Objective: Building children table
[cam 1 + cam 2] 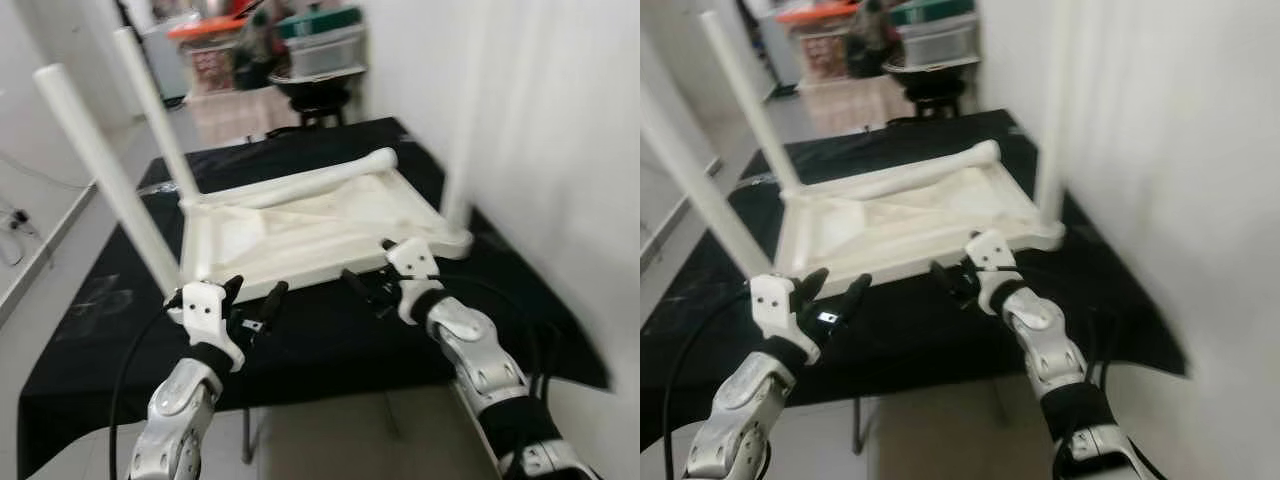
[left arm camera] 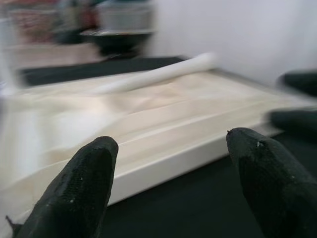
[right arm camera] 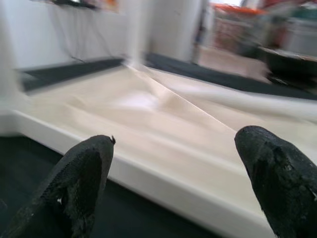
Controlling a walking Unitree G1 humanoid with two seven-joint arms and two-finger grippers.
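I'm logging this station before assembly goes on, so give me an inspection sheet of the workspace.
Surface: black-covered table.
Job's things: white tabletop lies upside down; three legs stand up from it; a loose leg lies along its far edge.
Clutter: nothing seen on the cover.
Grippers: left gripper and right gripper both open, at the tabletop's near edge, holding nothing.
Cables: black cables run along both arms.
Surroundings: white wall on the right; bins and a stool behind, blurred.

No text or labels can be read.
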